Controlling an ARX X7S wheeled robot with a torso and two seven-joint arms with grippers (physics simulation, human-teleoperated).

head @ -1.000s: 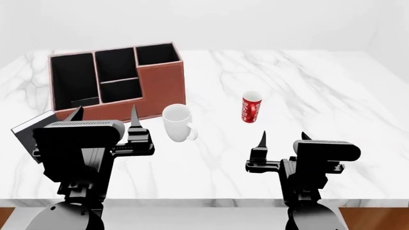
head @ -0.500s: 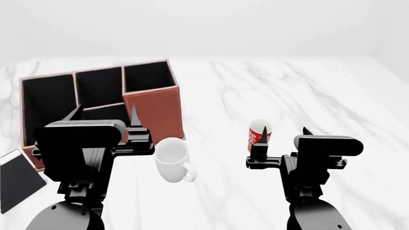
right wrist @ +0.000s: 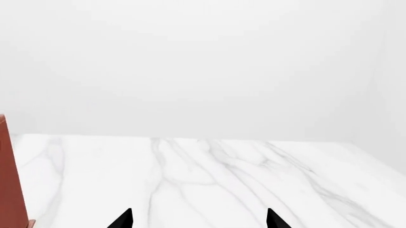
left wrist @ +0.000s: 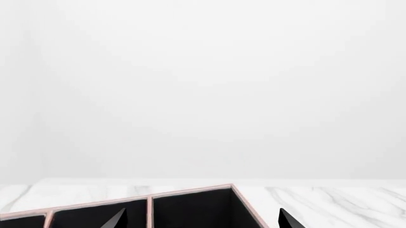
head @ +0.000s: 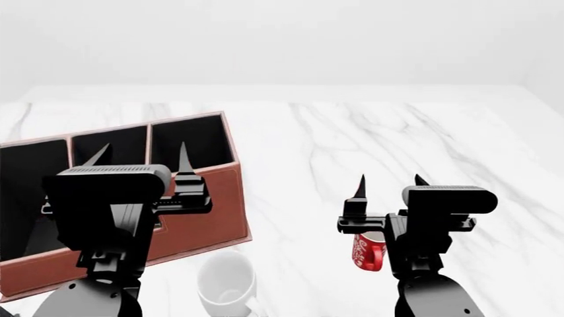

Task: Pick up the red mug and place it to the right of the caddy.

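The red mug (head: 366, 252) stands on the marble table, its top hidden behind my right arm; in the head view it lies just below and left of my right gripper (head: 389, 184), which is open and holds nothing. The caddy (head: 218, 206), a reddish-brown box with black compartments, fills the left side. My left gripper (head: 141, 157) hangs open over its front compartments. In the left wrist view the caddy's rim (left wrist: 190, 192) shows between the open left gripper (left wrist: 201, 220) tips. The right wrist view shows the open right gripper (right wrist: 198, 219), bare marble and a sliver of the caddy (right wrist: 9, 180); the mug is out of sight there.
A plain white mug (head: 226, 288) stands near the bottom edge of the head view, in front of the caddy's right corner. The marble table (head: 370, 132) stretches far and to the right of the caddy. A pale wall lies beyond.
The head view has advanced over the table: caddy, white mug and red mug all slid down the picture. The red mug went from ahead of the right gripper to beneath it. Both grippers stay open.
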